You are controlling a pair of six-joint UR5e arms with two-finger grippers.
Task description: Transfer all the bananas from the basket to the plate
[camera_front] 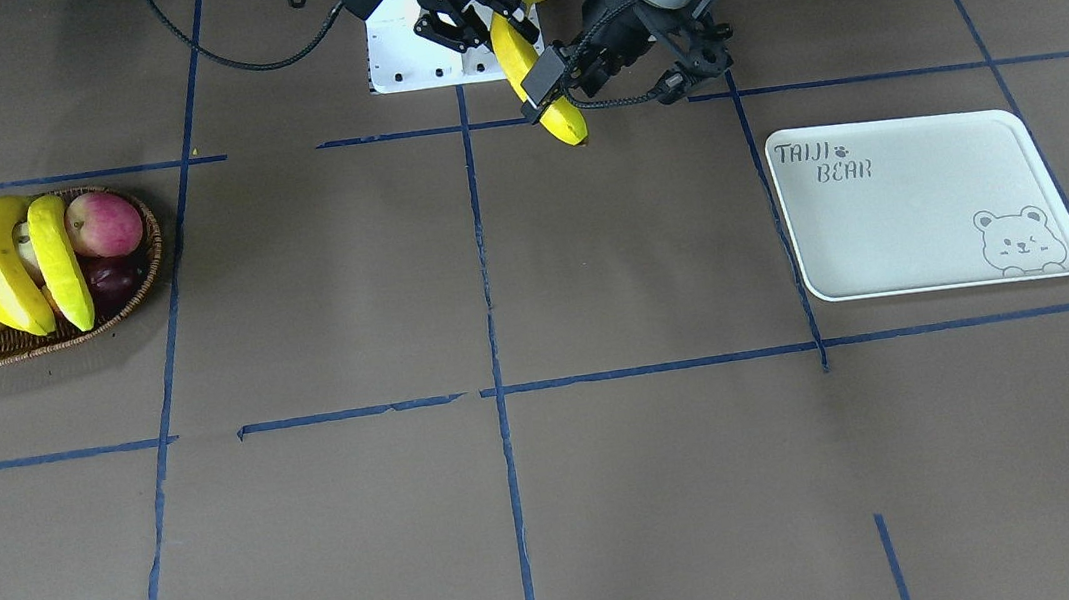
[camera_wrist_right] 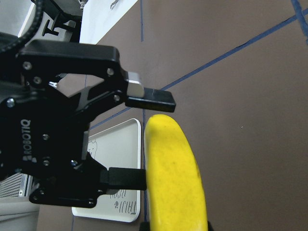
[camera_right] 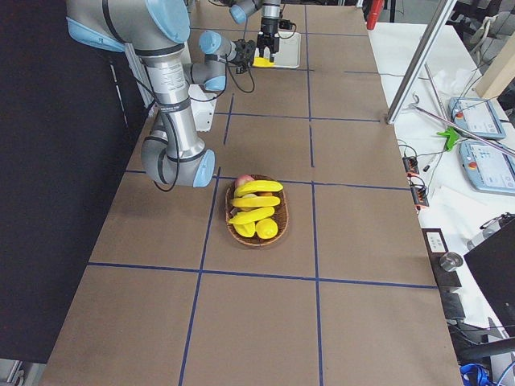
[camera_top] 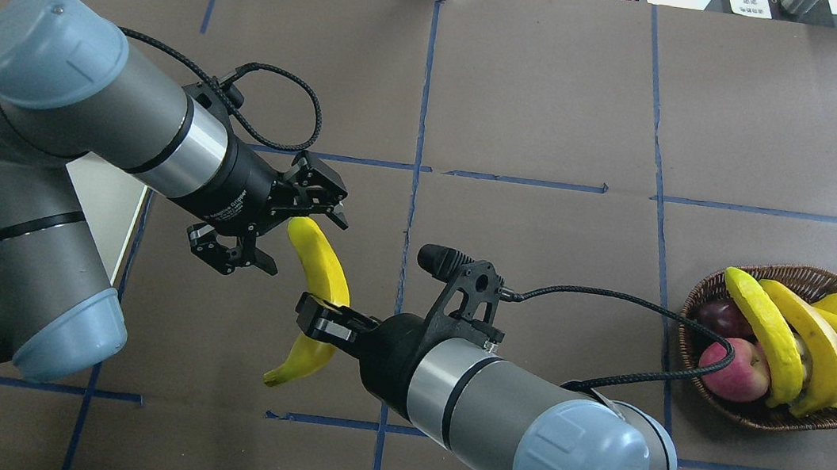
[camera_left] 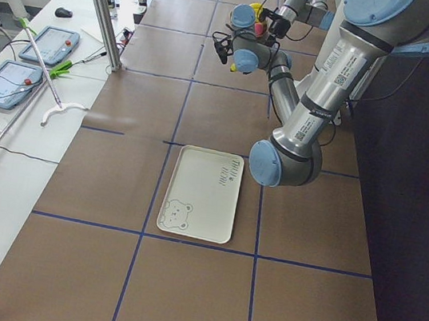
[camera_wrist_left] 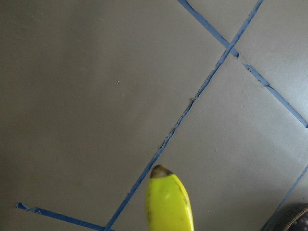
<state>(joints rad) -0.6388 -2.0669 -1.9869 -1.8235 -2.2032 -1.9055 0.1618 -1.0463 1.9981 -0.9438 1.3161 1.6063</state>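
In the overhead view the left arm [camera_top: 83,106] hides most of the plate [camera_top: 105,220]; the left wrist view's bottom edge cuts off the banana [camera_wrist_left: 168,204].

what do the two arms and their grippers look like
The left arm and right arm are grey tubes with pale blue joint caps and silver wrist bands. Each ends in a black two-finger gripper: the left gripper, marked ROBOTIQ in white, and the right gripper. A black cable runs to each wrist.
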